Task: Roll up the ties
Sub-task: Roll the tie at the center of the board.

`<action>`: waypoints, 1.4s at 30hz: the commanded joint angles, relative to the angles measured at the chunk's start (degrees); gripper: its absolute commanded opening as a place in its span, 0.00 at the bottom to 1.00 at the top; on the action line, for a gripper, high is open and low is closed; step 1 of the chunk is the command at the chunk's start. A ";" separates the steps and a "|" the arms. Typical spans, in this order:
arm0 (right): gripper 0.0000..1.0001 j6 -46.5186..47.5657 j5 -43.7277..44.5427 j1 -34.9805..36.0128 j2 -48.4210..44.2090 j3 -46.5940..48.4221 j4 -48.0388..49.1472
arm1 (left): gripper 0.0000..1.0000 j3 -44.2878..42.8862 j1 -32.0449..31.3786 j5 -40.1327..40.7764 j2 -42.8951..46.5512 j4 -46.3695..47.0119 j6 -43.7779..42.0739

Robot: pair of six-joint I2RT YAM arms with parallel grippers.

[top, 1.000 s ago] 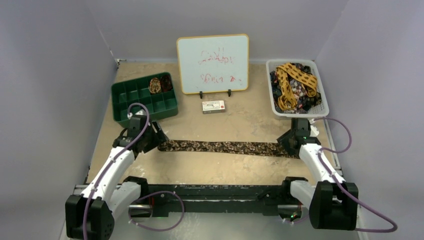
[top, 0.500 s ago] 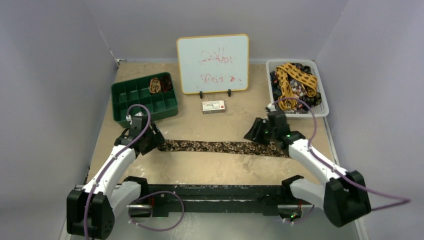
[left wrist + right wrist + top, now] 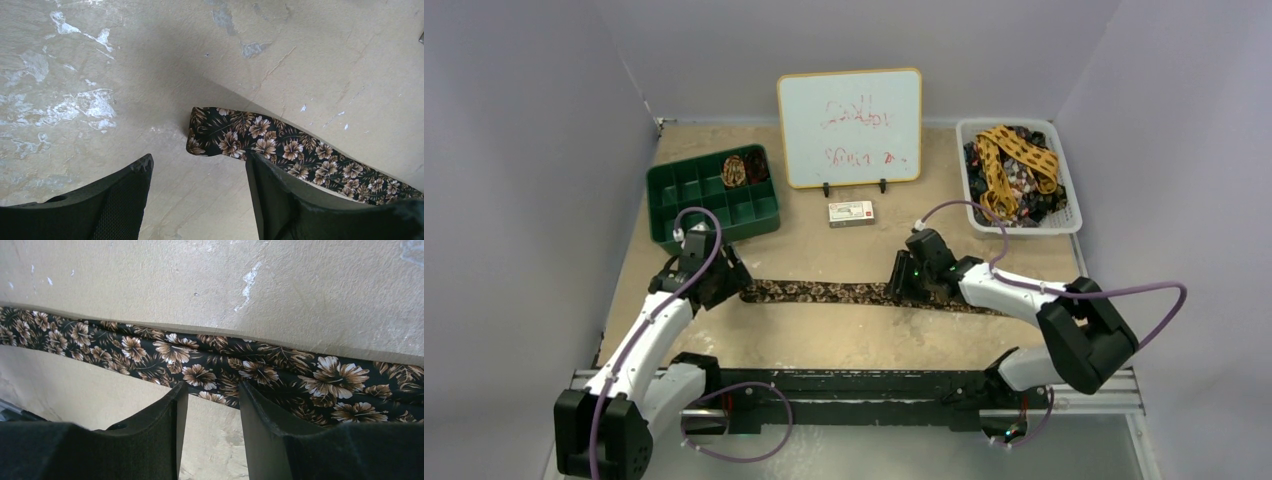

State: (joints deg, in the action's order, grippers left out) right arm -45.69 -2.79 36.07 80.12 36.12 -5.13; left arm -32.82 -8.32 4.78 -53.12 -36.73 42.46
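We see one flowered tie (image 3: 824,292) lying flat and unrolled on the table (image 3: 824,345), its long axis running left to right across the middle of the top view and sloping slightly toward the near edge as it goes right. Its left end, cut blunt, points at the left gripper (image 3: 724,283). Its right stretch passes under the right arm and shows again just beyond it. In the left wrist view the tie (image 3: 280,145) runs off to the lower right. The left gripper (image 3: 199,160) hangs just above that blunt end with its jaws wide apart, the right-hand finger crossing over the cloth and nothing held. The right gripper (image 3: 906,288) sits low over the middle of the tie. From its wrist camera the tie (image 3: 225,360) spans the whole width, and the right gripper (image 3: 212,387) has its tips at the cloth's near edge, jaws parted by a narrow gap, with only the hem and bare table between them. Farther back, coiled ties (image 3: 736,170) sit in a rear compartment of the green tray (image 3: 714,212) on the left. A white basket (image 3: 1069,215) on the right holds a loose pile with a mustard tie (image 3: 1016,158) on top. A whiteboard (image 3: 849,125) and a small box (image 3: 851,212) stand between them.
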 commanded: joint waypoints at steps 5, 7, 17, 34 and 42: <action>0.46 -2.04 10.80 -0.17 1.40 1.03 -11.35 | 0.67 -2.22 0.32 -0.78 -0.20 0.61 -0.18; 0.46 -1.16 12.21 -0.58 0.15 1.65 -13.77 | 0.67 -1.81 0.32 -0.95 -0.38 0.85 -0.18; 0.47 4.67 11.14 -10.20 -6.08 2.32 -20.66 | 0.67 2.37 0.32 -8.15 -1.50 6.88 -1.12; 0.52 13.45 -6.78 -2.71 -4.09 12.33 -8.09 | 0.56 8.18 0.32 -20.72 -5.53 22.04 0.65; 0.50 12.91 -10.20 1.05 2.89 15.14 -5.08 | 0.36 10.92 0.32 -21.29 -6.16 23.15 1.05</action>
State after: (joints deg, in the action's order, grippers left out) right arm -33.34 -9.65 35.44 80.79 48.60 -12.49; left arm -23.57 -8.29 -15.27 -59.46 -16.60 42.94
